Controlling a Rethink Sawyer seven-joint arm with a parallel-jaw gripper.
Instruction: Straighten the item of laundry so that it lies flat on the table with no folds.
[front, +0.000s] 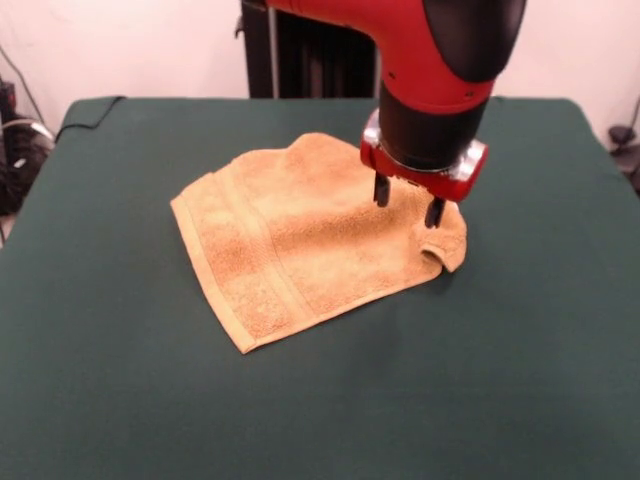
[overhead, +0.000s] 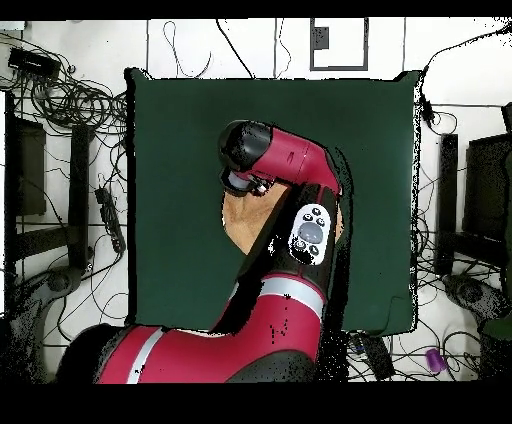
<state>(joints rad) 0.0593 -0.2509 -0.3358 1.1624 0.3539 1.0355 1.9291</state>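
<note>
The item of laundry (front: 300, 240) is an orange-tan towel lying near the middle of the dark green table (front: 120, 350). It is mostly spread out, with woven bands along its left side. Its right corner (front: 445, 248) is curled up and folded over, and the far edge is slightly rumpled. My gripper (front: 408, 200) hangs just above the towel's right part, close to the curled corner. It is open, with both black fingers pointing down and nothing between them. In the overhead view my arm covers most of the towel (overhead: 243, 222), and the gripper is hidden under the wrist.
The towel has bare green cloth on every side. Cables and dark equipment (overhead: 70, 110) lie on the floor round the table (overhead: 180, 150). More cables (front: 18, 150) show past the table's left edge in the front view.
</note>
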